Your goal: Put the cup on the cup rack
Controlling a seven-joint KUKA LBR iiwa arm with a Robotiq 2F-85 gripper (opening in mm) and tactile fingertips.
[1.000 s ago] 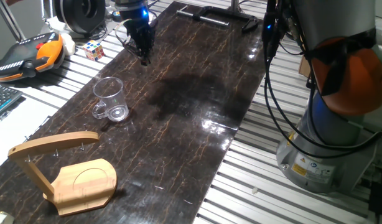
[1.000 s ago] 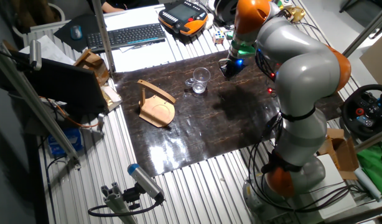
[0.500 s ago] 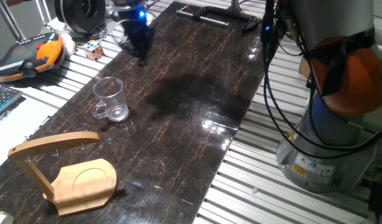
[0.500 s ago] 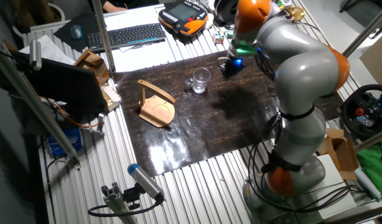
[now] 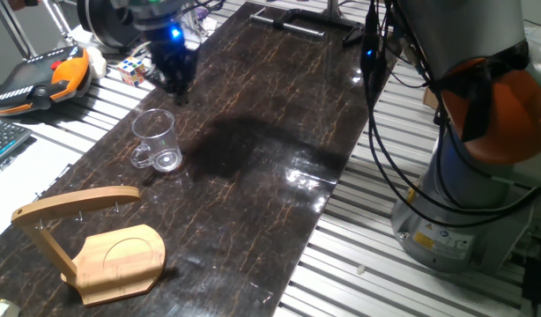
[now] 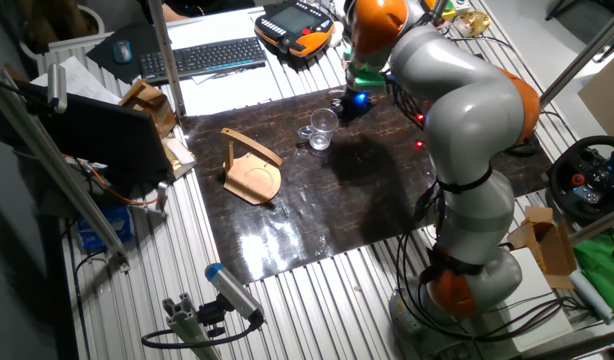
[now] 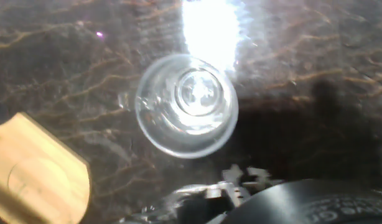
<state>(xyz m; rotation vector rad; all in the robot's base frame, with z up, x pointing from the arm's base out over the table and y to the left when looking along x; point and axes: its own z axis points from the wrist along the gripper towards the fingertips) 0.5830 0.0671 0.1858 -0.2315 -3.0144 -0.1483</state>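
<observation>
Room: a lab bench of ribbed aluminium rails, with a keyboard (image 6: 203, 57) and an orange-and-black pendant (image 5: 37, 77) lying off at the far side.
Table (image 5: 279, 132): a dark marbled slab with thin brown veins is lying over the rails, glossy, throwing back a glare patch from the lights.
Cup (image 5: 156, 141): it is standing upright on the table, clear glass with a thick base, its looped handle pointing toward the cup rack. Nothing is touching it. In the hand view the cup (image 7: 186, 104) is showing straight down its mouth, a little above centre.
Cup rack (image 5: 90, 242): the wooden stand is sitting at about 7 o'clock from the cup in one fixed view, well apart from it, base flat on the table, curved arm reaching over the grooved base. A corner of its base (image 7: 35, 171) is showing at 8 o'clock in the hand view.
Tool (image 5: 175, 77): it is hanging over the table at about 1 o'clock from the cup, near it but not touching, a blue light glowing on the wrist. Its fingers are together; it is gripping nothing.
Other: a Rubik's cube (image 5: 134, 70) is resting on the rails just beside the tool.
</observation>
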